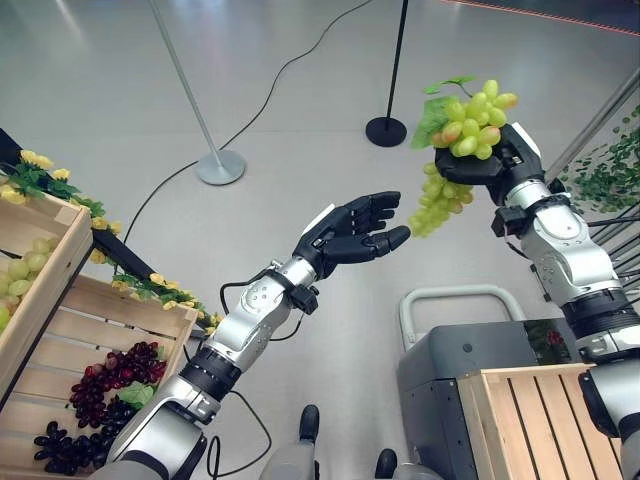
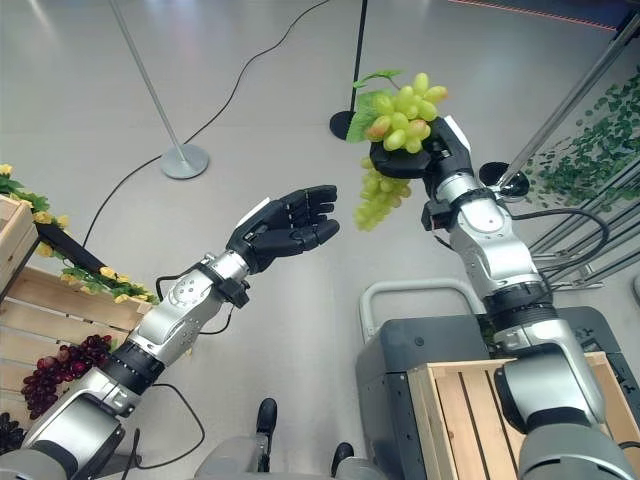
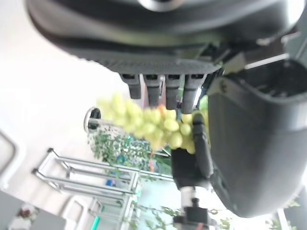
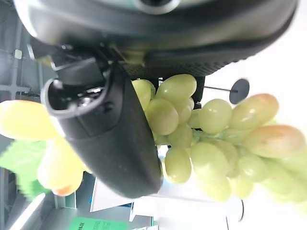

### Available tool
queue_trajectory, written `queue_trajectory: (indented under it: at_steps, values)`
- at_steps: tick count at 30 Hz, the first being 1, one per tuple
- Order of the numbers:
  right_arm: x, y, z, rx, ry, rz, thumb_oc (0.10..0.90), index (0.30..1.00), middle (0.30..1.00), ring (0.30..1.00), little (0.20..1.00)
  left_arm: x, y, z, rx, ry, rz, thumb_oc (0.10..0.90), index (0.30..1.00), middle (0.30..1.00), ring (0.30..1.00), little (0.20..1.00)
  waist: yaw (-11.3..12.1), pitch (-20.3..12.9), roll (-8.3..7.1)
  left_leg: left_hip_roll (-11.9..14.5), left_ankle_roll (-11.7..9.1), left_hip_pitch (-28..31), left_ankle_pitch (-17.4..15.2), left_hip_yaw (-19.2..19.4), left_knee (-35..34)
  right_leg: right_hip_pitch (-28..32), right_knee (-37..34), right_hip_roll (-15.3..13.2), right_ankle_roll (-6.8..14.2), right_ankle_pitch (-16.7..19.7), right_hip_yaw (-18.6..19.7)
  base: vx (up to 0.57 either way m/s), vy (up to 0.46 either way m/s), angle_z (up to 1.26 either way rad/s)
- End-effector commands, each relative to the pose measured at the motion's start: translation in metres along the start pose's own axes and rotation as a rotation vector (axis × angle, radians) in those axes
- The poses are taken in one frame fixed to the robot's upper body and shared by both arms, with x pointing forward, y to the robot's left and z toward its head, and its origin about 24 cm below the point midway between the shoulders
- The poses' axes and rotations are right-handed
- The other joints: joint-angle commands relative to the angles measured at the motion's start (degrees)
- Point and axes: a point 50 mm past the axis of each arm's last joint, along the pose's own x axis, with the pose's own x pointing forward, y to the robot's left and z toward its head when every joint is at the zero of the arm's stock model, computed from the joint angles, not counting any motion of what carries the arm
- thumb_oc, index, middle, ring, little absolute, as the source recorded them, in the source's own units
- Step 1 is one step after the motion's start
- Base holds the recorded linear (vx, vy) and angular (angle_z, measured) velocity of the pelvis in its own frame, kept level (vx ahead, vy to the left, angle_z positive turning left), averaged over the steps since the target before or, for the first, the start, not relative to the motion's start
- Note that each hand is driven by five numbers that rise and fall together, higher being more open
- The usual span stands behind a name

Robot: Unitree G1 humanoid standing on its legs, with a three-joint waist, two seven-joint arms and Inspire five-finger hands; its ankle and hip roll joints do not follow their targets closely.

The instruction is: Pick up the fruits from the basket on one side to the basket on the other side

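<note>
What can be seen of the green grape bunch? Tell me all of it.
The green grape bunch is a cluster of glossy yellow-green grapes, a few blushed orange-pink, with a green leaf at its top. It looks artificial, though that is a guess. The right hand holds it up in the air, with the thumb and fingers curled round its upper part, while the lower part hangs loose below the hand. The left hand is open, palm facing sideways, just beside the hanging tip; I cannot tell whether they touch.
</note>
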Motion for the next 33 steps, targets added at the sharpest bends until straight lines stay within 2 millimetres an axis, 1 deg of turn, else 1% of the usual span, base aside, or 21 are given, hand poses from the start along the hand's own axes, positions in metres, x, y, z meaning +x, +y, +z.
queue_trajectory:
  at_steps: [1,2,4,6,7,10,12,15,16,19,22,25,29,30,31,33]
  values:
    - [0.012,0.017,0.054,0.043,-0.221,0.097,0.4,0.3,0.3,0.3,0.3,0.02,-0.008,0.019,-0.088,-0.126,-0.03,0.8,0.9,0.9,0.9,0.9,-0.1,-14.4,-0.24,4.2,-5.1,6.5,-8.7,3.1,0.1,-4.3,-0.9,-2.3,-0.5,6.6,0.2,-0.01,0.053,0.01]
    - [0.012,0.023,0.051,0.045,-0.213,0.118,0.4,0.3,0.3,0.3,0.3,0.023,-0.008,0.021,-0.086,-0.13,-0.012,0.8,0.9,0.9,0.9,0.9,-0.2,-14.6,-0.24,4.3,-5.2,6.5,-8.8,3.3,0.1,-4.2,-0.9,-2.2,-0.5,6.4,0.4,0.0,0.039,0.0]
    - [0.013,0.027,0.05,0.047,-0.208,0.131,0.4,0.3,0.3,0.3,0.3,0.026,-0.008,0.021,-0.073,-0.123,-0.003,0.8,0.9,0.9,0.9,0.9,-0.4,-14.7,-0.3,4.3,-5.1,6.5,-8.8,3.3,0.1,-4.1,-0.9,-2.2,-0.5,6.3,0.5,0.0,0.015,0.0]
    - [0.014,0.033,0.051,0.053,-0.2,0.155,0.4,0.3,0.3,0.3,0.3,0.03,-0.009,0.023,-0.055,-0.108,0.005,0.8,0.9,0.9,0.9,0.9,-0.6,-14.7,-0.36,4.4,-5.1,6.5,-8.6,3.5,0.1,-4.1,-0.9,-2.1,-0.5,6.2,0.9,0.0,0.0,0.0]
    - [0.015,0.039,0.051,0.051,-0.196,0.173,0.4,0.3,0.3,0.3,0.3,0.033,-0.006,0.026,-0.048,-0.107,0.012,0.8,0.9,0.9,0.9,0.9,-0.5,-14.7,-0.34,4.5,-5.2,6.5,-8.5,3.4,0.1,-3.9,-0.9,-2.2,-0.5,6.2,0.8,0.0,0.0,0.0]
    - [0.017,0.045,0.053,0.058,-0.194,0.199,0.4,0.3,0.3,0.3,0.3,0.037,-0.005,0.031,-0.036,-0.105,0.016,0.8,0.9,0.9,0.9,0.9,-0.4,-14.8,-0.28,4.7,-5.3,6.5,-8.4,3.4,0.1,-3.8,-0.9,-2.2,-0.5,6.0,0.6,0.0,0.0,0.0]
    - [0.019,0.054,0.054,0.067,-0.194,0.229,0.4,0.3,0.3,0.3,0.3,0.041,-0.005,0.033,-0.013,-0.091,0.027,0.8,0.9,0.9,0.9,0.9,-0.4,-14.9,-0.26,4.8,-5.4,6.5,-8.4,3.5,0.1,-3.7,-0.9,-2.2,-0.5,5.8,0.5,0.0,0.0,0.0]
    - [0.022,0.072,0.06,0.072,-0.201,0.289,0.4,0.3,0.3,0.3,0.3,0.045,0.001,0.033,0.024,-0.065,0.088,0.8,0.9,0.9,0.9,0.9,-0.3,-15.2,-0.23,5.0,-5.5,6.4,-8.1,3.5,0.1,-3.7,-0.9,-2.1,-0.5,5.5,0.6,0.0,0.0,0.0]
    - [0.024,0.078,0.063,0.072,-0.205,0.308,0.4,0.3,0.3,0.3,0.3,0.046,0.004,0.032,0.036,-0.054,0.11,0.8,0.9,0.9,0.9,0.9,-0.2,-15.2,-0.19,5.1,-5.6,6.4,-8.1,3.5,0.1,-3.6,-0.9,-2.1,-0.6,5.4,0.6,0.0,0.0,0.0]
    - [0.025,0.087,0.066,0.086,-0.208,0.337,0.4,0.3,0.3,0.3,0.3,0.049,0.008,0.031,0.042,-0.033,0.132,0.8,0.9,0.9,0.9,0.9,-0.1,-15.2,-0.22,5.2,-5.6,6.4,-8.0,3.3,0.1,-3.4,-0.9,-2.0,-0.5,5.2,0.7,0.01,0.007,-0.04]
    - [0.027,0.101,0.07,0.1,-0.211,0.379,0.4,0.3,0.3,0.3,0.3,0.051,0.008,0.023,0.098,0.018,0.154,0.8,0.9,0.9,0.9,0.9,-0.1,-15.2,-0.25,5.3,-5.7,6.5,-8.1,3.2,0.1,-3.3,-0.9,-2.0,-0.6,5.0,0.8,0.0,0.0,0.0]
    - [0.027,0.111,0.07,0.117,-0.198,0.422,0.4,0.3,0.3,0.3,0.3,0.053,0.012,0.019,0.182,0.052,0.183,0.8,0.9,0.9,0.9,0.9,-0.1,-15.3,-0.25,5.2,-5.7,6.5,-8.0,3.2,0.1,-3.2,-0.9,-2.0,-0.5,4.9,1.0,0.0,0.0,0.0]
    - [0.027,0.117,0.07,0.134,-0.189,0.452,0.4,0.3,0.3,0.3,0.3,0.055,0.013,0.018,0.23,0.092,0.179,0.8,0.9,0.9,0.9,0.9,-0.1,-15.2,-0.2,5.3,-5.7,6.6,-8.0,3.2,0.1,-3.1,-0.9,-2.1,-0.4,4.8,1.0,0.0,0.0,0.0]
    - [0.027,0.12,0.07,0.135,-0.189,0.46,0.4,0.3,0.3,0.3,0.3,0.055,0.013,0.017,0.265,0.107,0.177,0.8,0.9,0.9,0.9,0.9,-0.1,-15.1,-0.2,5.3,-5.7,6.7,-8.0,3.3,0.1,-3.0,-0.9,-2.1,-0.4,4.8,1.0,0.0,0.0,0.0]
    - [0.026,0.125,0.073,0.137,-0.194,0.474,0.4,0.3,0.3,0.3,0.3,0.056,0.012,0.013,0.342,0.156,0.159,0.8,0.9,0.9,0.9,0.9,-0.1,-15.1,-0.16,5.4,-5.7,6.7,-8.0,3.3,0.1,-3.0,-0.9,-2.2,-0.3,4.8,1.0,0.0,0.0,0.0]
    - [0.025,0.128,0.075,0.138,-0.201,0.486,0.4,0.3,0.3,0.3,0.3,0.055,0.013,0.009,0.388,0.207,0.141,0.8,0.9,0.9,0.9,0.9,-0.1,-15.0,-0.14,5.4,-5.7,6.7,-8.0,3.3,0.1,-3.0,-0.9,-2.2,-0.2,4.8,1.1,0.0,0.0,0.0]
